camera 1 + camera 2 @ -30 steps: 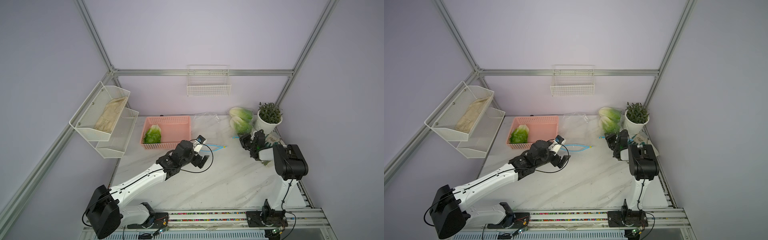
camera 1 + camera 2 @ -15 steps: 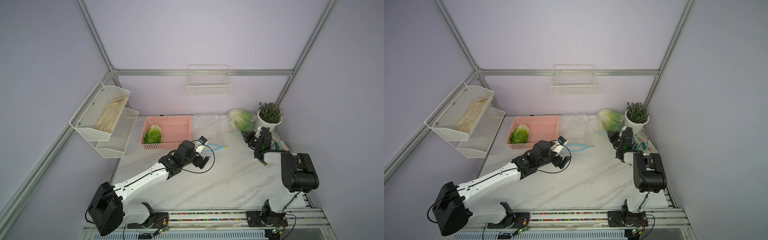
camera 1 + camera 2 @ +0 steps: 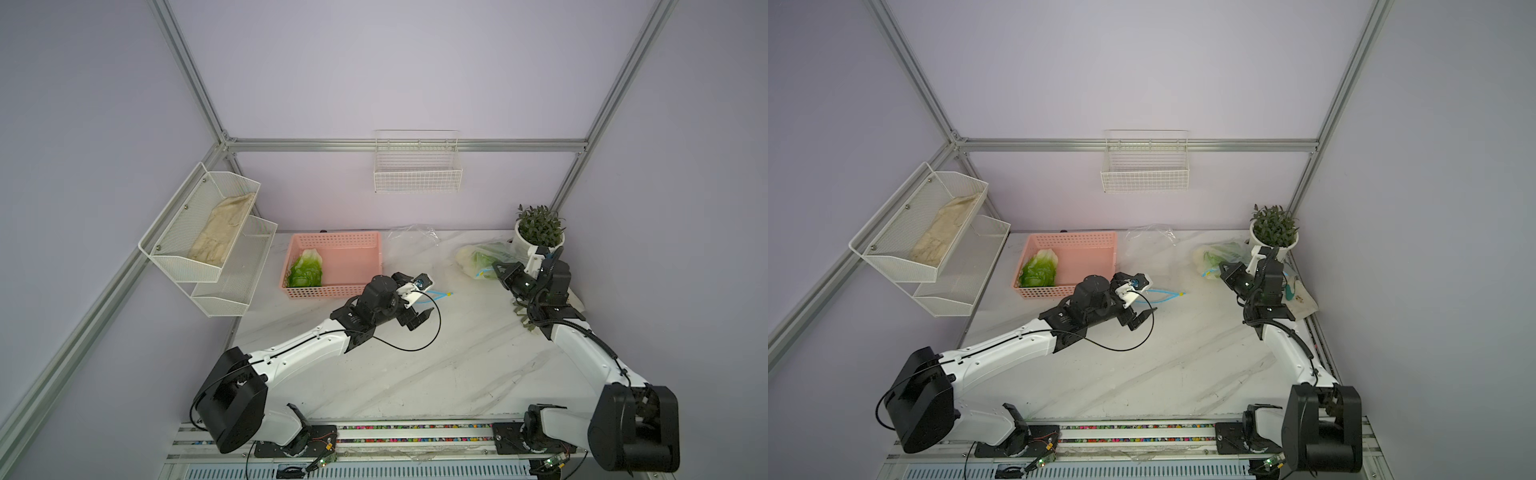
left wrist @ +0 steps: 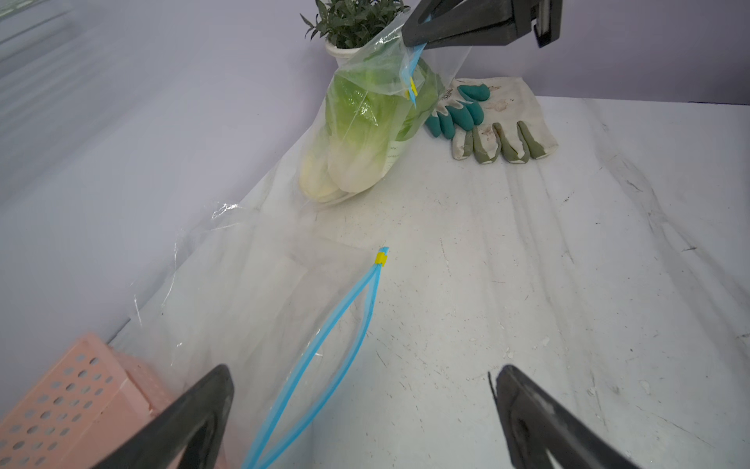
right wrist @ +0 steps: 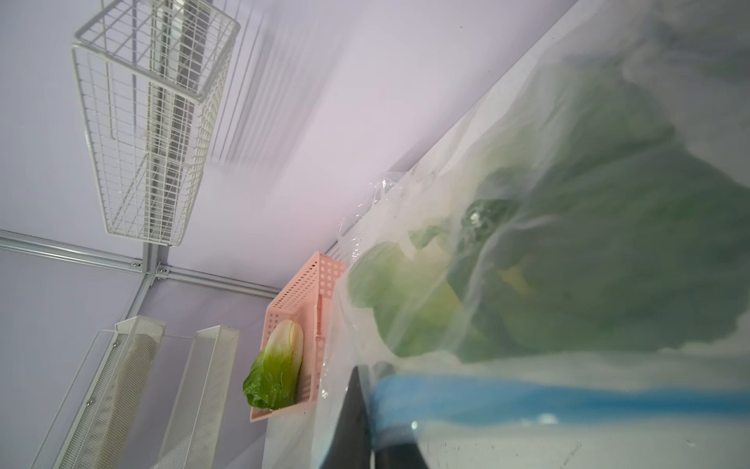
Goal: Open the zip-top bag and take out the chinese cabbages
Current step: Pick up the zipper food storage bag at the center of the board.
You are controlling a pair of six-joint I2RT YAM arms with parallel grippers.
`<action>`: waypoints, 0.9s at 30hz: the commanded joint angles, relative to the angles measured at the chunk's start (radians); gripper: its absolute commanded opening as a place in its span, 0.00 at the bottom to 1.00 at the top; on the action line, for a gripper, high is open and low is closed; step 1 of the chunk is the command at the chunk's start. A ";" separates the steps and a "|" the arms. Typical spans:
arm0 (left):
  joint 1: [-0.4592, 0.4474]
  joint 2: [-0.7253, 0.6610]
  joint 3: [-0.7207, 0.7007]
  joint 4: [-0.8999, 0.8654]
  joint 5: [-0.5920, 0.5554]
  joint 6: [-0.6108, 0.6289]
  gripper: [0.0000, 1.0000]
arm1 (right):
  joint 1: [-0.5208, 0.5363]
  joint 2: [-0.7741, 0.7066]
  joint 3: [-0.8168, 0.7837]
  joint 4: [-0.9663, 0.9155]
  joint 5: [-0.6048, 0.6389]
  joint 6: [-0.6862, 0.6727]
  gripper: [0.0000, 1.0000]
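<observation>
- pinching the blue zip strip at the top of the zip-top bag (image 4: 377, 69), the right gripper (image 4: 412, 38) has its jaws pressed together on the plastic, at the far right of the table (image 3: 436, 365).
- the bag stands upright from that grip with its bottom resting on the marble. the chinese cabbages (image 4: 357, 138) sit inside, white stems down and green leaves up.
- it is just beside the potted plant (image 3: 539, 226), and a pair of work gloves (image 4: 499, 122) lies near it, toward the right edge.
- the left gripper (image 4: 361, 375) hangs with jaws spread wide, holding nothing, above the parted blue zip of an empty clear bag (image 4: 264, 292) lying flat mid-table.
- a lone chinese cabbage (image 3: 306, 269) lies in the pink basket (image 3: 332, 293) at the far left, leaves toward the near side.
</observation>
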 commanded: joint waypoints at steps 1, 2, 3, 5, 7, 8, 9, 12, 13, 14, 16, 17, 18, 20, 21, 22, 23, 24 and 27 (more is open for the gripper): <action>-0.005 0.060 0.130 0.121 0.112 0.120 1.00 | 0.000 -0.103 -0.012 -0.129 -0.016 -0.028 0.00; -0.005 0.084 0.152 0.136 0.139 0.139 1.00 | 0.000 -0.124 -0.007 -0.155 -0.018 -0.031 0.00; -0.004 0.103 0.172 0.147 0.159 0.160 1.00 | 0.000 -0.136 -0.001 -0.178 -0.024 -0.034 0.00; -0.008 0.151 0.223 0.166 0.191 0.202 0.98 | 0.000 -0.141 0.008 -0.209 -0.050 -0.035 0.00; -0.014 0.188 0.268 0.180 0.205 0.252 0.96 | 0.000 -0.137 0.018 -0.231 -0.065 -0.040 0.00; -0.017 0.208 0.290 0.186 0.211 0.274 0.95 | 0.000 -0.137 0.026 -0.243 -0.067 -0.047 0.01; -0.017 0.225 0.310 0.191 0.214 0.292 0.94 | 0.000 -0.138 0.031 -0.252 -0.066 -0.052 0.01; -0.018 0.281 0.373 0.192 0.240 0.336 0.88 | 0.000 -0.142 0.046 -0.266 -0.068 -0.059 0.01; -0.021 0.300 0.393 0.193 0.254 0.347 0.86 | 0.000 -0.139 0.051 -0.268 -0.072 -0.059 0.02; -0.023 0.318 0.411 0.192 0.263 0.358 0.84 | 0.000 -0.136 0.055 -0.268 -0.079 -0.058 0.02; -0.032 0.348 0.441 0.185 0.275 0.393 0.82 | 0.000 -0.134 0.061 -0.271 -0.084 -0.058 0.02; -0.039 0.363 0.453 0.175 0.276 0.423 0.80 | 0.000 -0.134 0.063 -0.272 -0.088 -0.056 0.02; -0.045 0.375 0.463 0.165 0.270 0.452 0.79 | 0.000 -0.134 0.066 -0.272 -0.090 -0.055 0.02; -0.060 0.401 0.479 0.154 0.245 0.499 0.79 | 0.000 -0.137 0.073 -0.273 -0.090 -0.053 0.02; -0.065 0.410 0.487 0.154 0.236 0.517 0.78 | 0.000 -0.137 0.074 -0.274 -0.093 -0.052 0.02; -0.071 0.422 0.493 0.153 0.225 0.532 0.77 | 0.000 -0.138 0.076 -0.274 -0.096 -0.051 0.02; -0.074 0.433 0.502 0.154 0.213 0.543 0.76 | 0.000 -0.136 0.076 -0.274 -0.098 -0.049 0.02; -0.077 0.444 0.510 0.154 0.207 0.552 0.75 | 0.000 -0.136 0.076 -0.273 -0.100 -0.047 0.02; -0.092 0.469 0.536 0.154 0.194 0.570 0.71 | 0.000 -0.132 0.072 -0.263 -0.117 -0.039 0.02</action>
